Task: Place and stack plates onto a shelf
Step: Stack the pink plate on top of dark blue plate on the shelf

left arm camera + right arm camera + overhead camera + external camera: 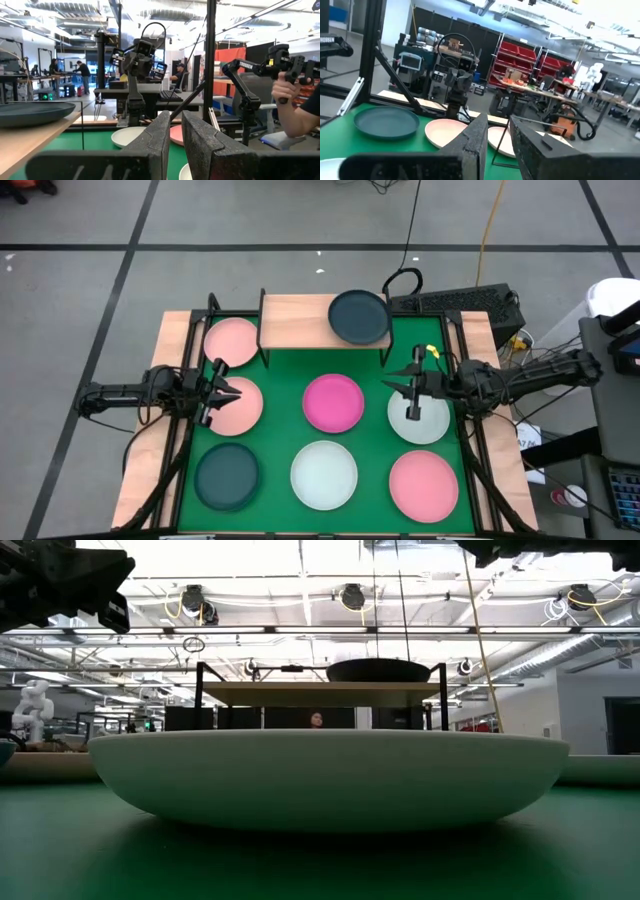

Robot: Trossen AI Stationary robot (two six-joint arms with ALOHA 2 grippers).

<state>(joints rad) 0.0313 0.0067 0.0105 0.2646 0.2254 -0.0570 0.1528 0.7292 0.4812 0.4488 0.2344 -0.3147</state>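
Seen from above, a wooden shelf point(300, 320) at the far edge of the green mat point(375, 440) carries one dark teal plate point(359, 316). Seven more plates lie on the tabletop. The left pincer point(222, 392) hovers over a pink plate point(236, 407), fingers nearly closed, empty. The right pincer point(412, 385) hovers over a mint plate point(420, 418), nearly closed, empty.

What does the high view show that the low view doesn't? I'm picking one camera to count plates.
Only the high view shows all eight plates, including the magenta plate. Only the low view shows the room's ceiling lights and the shelf's underside. Both show the wooden shelf carrying a dark teal plate, and the mint plate nearest the front.
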